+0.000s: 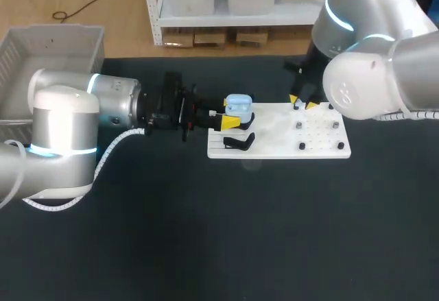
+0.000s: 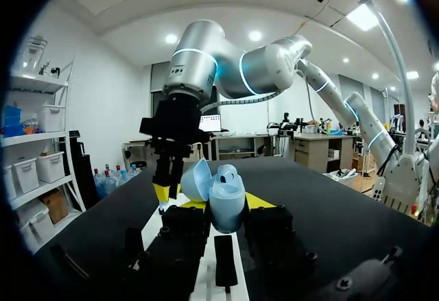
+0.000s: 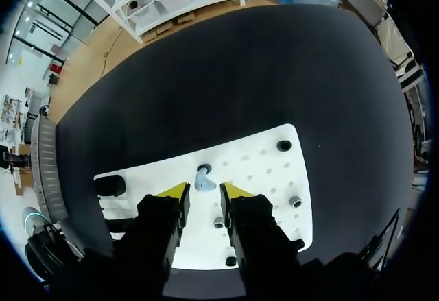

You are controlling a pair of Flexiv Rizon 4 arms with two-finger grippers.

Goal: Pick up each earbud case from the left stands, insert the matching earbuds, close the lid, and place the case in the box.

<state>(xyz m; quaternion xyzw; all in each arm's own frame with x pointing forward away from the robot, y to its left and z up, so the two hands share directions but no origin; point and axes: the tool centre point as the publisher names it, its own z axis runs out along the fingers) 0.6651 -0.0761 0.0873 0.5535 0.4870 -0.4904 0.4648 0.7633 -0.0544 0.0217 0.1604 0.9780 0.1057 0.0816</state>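
My left gripper (image 1: 233, 117) is shut on a light blue earbud case (image 1: 238, 105) and holds it over the left end of the white board (image 1: 322, 149). In the left wrist view the case (image 2: 221, 198) stands between the yellow tips with its lid swung open. My right gripper (image 1: 302, 103) hangs over the board's far right part. Its fingers stand open in the right wrist view, where a light blue earbud (image 3: 204, 180) sits on a peg between the tips of the right gripper (image 3: 203, 193) without visibly touching either.
A black stand (image 1: 239, 141) lies on the board's left end, near the held case. Small grey pegs (image 3: 295, 201) dot the board's right half. A grey box (image 1: 41, 47) stands at the table's far left corner.
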